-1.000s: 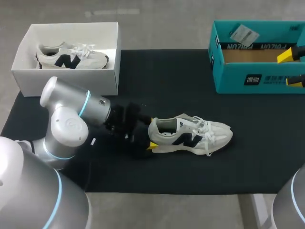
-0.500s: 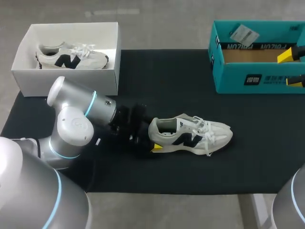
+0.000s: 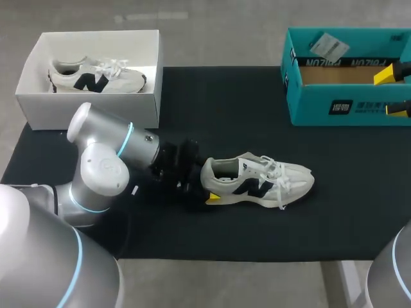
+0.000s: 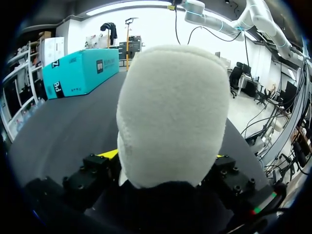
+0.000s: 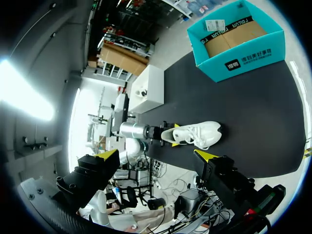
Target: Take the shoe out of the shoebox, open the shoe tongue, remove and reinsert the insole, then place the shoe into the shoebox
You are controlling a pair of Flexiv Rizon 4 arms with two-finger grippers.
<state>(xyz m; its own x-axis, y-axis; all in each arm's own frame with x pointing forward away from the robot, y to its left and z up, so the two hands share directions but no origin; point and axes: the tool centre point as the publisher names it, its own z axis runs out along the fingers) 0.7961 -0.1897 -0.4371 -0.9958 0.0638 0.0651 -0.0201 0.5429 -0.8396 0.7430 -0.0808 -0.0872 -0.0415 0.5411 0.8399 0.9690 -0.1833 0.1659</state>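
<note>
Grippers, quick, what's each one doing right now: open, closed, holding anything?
Left gripper: closed on the heel of the shoe.
Right gripper: open, holding nothing.

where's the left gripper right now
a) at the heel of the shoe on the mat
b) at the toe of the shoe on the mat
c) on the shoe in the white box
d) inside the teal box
a: the left gripper sits at the heel end of the shoe lying on the mat, and that heel fills the left wrist view.
</note>
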